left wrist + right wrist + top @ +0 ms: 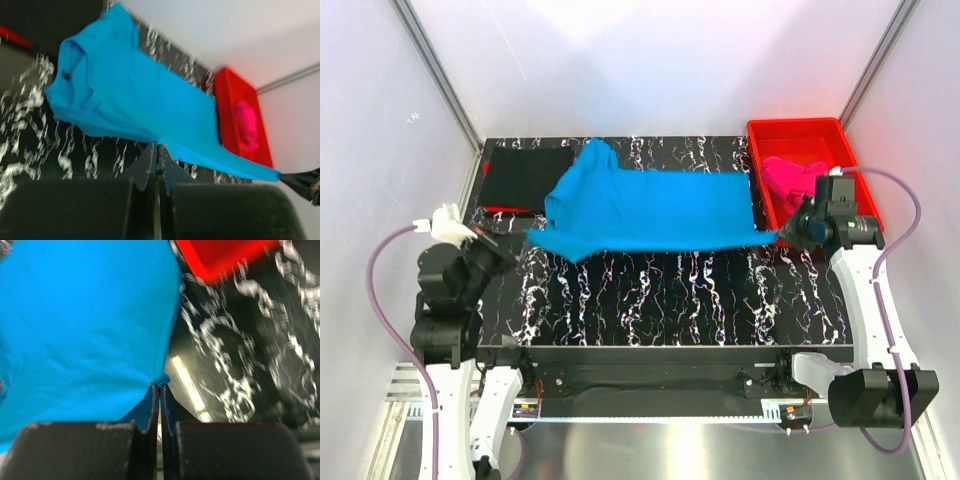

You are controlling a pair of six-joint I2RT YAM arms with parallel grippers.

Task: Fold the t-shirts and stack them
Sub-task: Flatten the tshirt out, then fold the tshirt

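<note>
Four shirts on show: one blue shirt [650, 210] across the middle of the tabletop [670, 290], one black shirt [525, 178] far left, one red shirt beneath it, one pink shirt [788, 178] far right. One red bin [800, 128]. Two pincers: left pincer [525, 237], right pincer [782, 235].

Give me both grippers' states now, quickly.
Left gripper: jaws shut on one corner of the turquoise t-shirt.
Right gripper: jaws shut on the same t-shirt's opposite corner.

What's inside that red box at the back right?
A crumpled pink shirt lies in the red box. Anything beneath it, or behind the right arm, is hidden.
</note>
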